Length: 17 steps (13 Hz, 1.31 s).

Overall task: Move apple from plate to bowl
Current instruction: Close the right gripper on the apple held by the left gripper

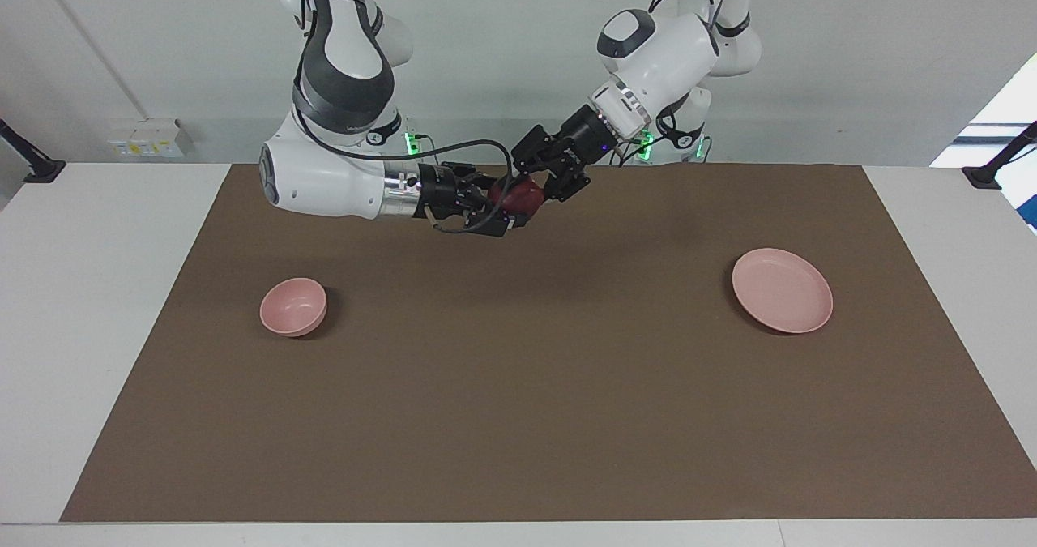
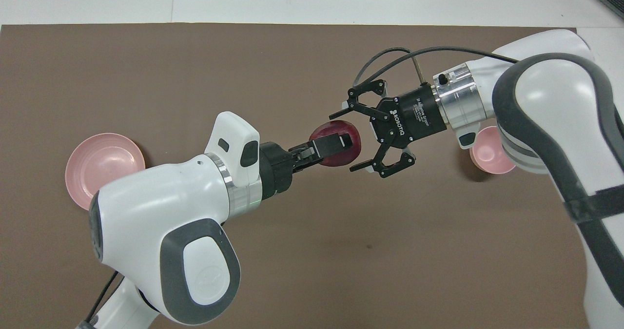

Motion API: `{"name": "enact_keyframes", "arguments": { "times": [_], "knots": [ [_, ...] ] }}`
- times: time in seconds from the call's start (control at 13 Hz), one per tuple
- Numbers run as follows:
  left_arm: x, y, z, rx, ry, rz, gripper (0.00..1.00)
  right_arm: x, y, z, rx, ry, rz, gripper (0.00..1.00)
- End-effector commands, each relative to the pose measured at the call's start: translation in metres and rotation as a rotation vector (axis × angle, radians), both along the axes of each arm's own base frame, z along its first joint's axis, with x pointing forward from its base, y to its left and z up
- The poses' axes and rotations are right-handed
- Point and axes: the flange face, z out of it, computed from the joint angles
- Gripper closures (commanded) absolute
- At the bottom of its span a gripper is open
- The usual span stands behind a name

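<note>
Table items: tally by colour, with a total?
Pale pink: 2, the plate and the bowl
Dark red: 1, the apple, held in the air by the left gripper
Brown: 1, the mat
Total: 4

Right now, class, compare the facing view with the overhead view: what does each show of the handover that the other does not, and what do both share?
Facing view only: the small deep pale pink bowl stands whole and uncovered, and the dark red apple hangs clear above the brown mat.
Overhead view only: the right gripper stands open, fingers either side of the apple's tip; the right arm hides part of the bowl.
Both: the left gripper shut on the apple, and the flat pale pink plate bare.
</note>
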Motion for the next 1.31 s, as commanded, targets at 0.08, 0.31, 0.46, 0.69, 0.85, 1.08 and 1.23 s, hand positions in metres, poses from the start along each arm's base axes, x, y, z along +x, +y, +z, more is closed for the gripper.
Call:
{"name": "enact_keyframes", "arguments": {
  "times": [0.08,0.31,0.46,0.69,0.85,1.08,1.23],
  "knots": [
    [0.001,-0.004,0.006,-0.021,-0.002,0.014,1.0,-0.011,0.004,0.002,0.02,0.018,-0.01,0.07],
    [0.001,-0.004,0.005,-0.02,0.002,0.013,1.0,-0.011,0.004,0.002,0.02,0.02,-0.007,1.0],
    [0.0,-0.004,0.005,-0.019,0.003,0.01,1.0,-0.01,0.003,0.003,0.021,0.013,-0.006,1.0],
    [0.001,-0.003,0.005,-0.019,0.001,0.009,0.34,-0.005,-0.009,0.004,0.024,0.004,-0.009,1.0],
    [0.002,-0.003,0.005,-0.011,-0.014,0.008,0.0,-0.002,-0.02,0.002,0.017,-0.016,-0.008,1.0],
    [0.002,-0.001,0.002,-0.007,-0.002,0.002,0.0,-0.001,-0.023,0.007,0.016,-0.027,-0.005,1.0],
    [0.007,0.004,0.001,-0.008,0.004,0.013,0.0,0.0,-0.033,0.005,-0.014,-0.069,0.012,1.0]
  ]
}}
